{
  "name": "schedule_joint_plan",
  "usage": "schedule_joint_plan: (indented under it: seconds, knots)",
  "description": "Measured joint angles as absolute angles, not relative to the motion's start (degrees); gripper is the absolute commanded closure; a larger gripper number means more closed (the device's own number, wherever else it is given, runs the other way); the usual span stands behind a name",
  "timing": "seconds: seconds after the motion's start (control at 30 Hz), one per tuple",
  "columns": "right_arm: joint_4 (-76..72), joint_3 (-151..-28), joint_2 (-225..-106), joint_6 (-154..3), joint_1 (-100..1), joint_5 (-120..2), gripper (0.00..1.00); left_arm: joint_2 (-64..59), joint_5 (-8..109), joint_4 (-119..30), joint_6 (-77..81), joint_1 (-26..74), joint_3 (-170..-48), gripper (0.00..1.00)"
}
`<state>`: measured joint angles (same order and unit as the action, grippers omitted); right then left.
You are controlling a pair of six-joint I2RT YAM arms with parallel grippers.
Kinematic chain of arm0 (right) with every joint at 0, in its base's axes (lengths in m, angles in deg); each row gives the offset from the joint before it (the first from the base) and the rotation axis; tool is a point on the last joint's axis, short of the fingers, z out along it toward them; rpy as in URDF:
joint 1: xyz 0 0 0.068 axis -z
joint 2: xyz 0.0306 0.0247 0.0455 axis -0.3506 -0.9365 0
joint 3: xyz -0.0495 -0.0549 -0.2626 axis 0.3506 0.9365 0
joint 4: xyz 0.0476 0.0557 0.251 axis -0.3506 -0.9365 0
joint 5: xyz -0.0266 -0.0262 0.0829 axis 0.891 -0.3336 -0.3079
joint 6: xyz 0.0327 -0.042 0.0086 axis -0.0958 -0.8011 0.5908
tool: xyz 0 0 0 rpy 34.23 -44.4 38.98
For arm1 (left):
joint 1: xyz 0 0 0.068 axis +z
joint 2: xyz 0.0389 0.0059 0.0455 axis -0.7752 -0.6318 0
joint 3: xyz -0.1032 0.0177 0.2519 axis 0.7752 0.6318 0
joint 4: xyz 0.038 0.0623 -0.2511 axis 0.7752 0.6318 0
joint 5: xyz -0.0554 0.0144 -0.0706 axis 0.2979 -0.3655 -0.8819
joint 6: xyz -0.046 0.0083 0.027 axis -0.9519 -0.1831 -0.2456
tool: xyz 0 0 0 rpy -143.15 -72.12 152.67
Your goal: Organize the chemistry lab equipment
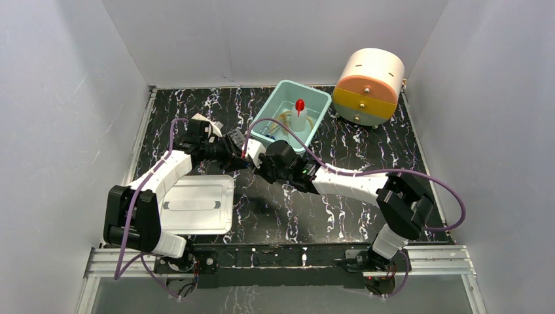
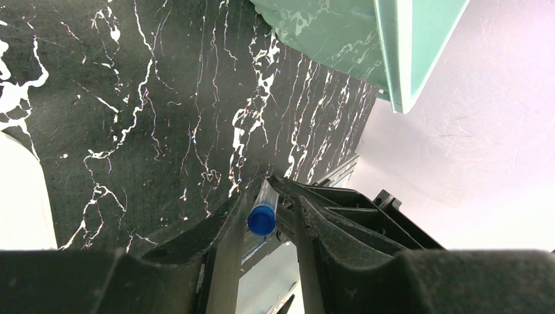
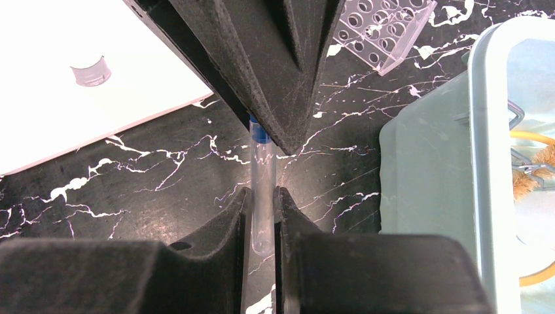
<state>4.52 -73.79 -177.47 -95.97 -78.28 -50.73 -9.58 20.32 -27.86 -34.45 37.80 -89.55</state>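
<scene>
One thin blue-capped tube (image 3: 262,163) hangs above the black marbled table (image 1: 275,209), caught between the two arms where they meet near the middle; we see the right gripper (image 3: 262,195) pinching the clear body of the tube, its fingers nearly together with only the tube between them; the left gripper (image 2: 268,212) faces it from the other end, its fingers standing narrowly either side of the blue cap, and we cannot tell whether they press it. Just to the right sits a teal bin (image 1: 321,104), holding a clear red-nozzled wash bottle (image 1: 299,118) and a loop of tan rubber tubing (image 3: 531,135); a tube rack (image 3: 386,33) lies beyond the left gripper; a white tray (image 1: 196,204) lies to the left; a round cream, orange and yellow drawer unit (image 1: 368,85) stands at the far right.
</scene>
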Motion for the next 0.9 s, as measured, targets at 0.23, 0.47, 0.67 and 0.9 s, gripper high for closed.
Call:
schedule_joint_plan:
  seconds: [0.23,0.47,0.67,0.9]
  knots:
    - [4.6,-73.8,-177.5,-95.9,-78.3,-50.7,0.79,-9.6,20.4,-27.8,-34.5,37.8,-89.6,0.72]
    - [4.6,-73.8,-177.5,-95.9,-78.2,-50.7,0.79,-9.5,20.4,-27.6,-34.4,37.8,-89.6,0.73]
    - [4.6,-73.8,-177.5,-95.7,-77.9,-50.6,0.79,-9.5,20.4,-27.5,-34.3,37.8,-89.6,0.72]
    - [4.6,-73.8,-177.5,-95.7,-77.8,-50.7,0.79,-9.5,20.5,-27.1,-34.0,37.8,-89.6,0.78]
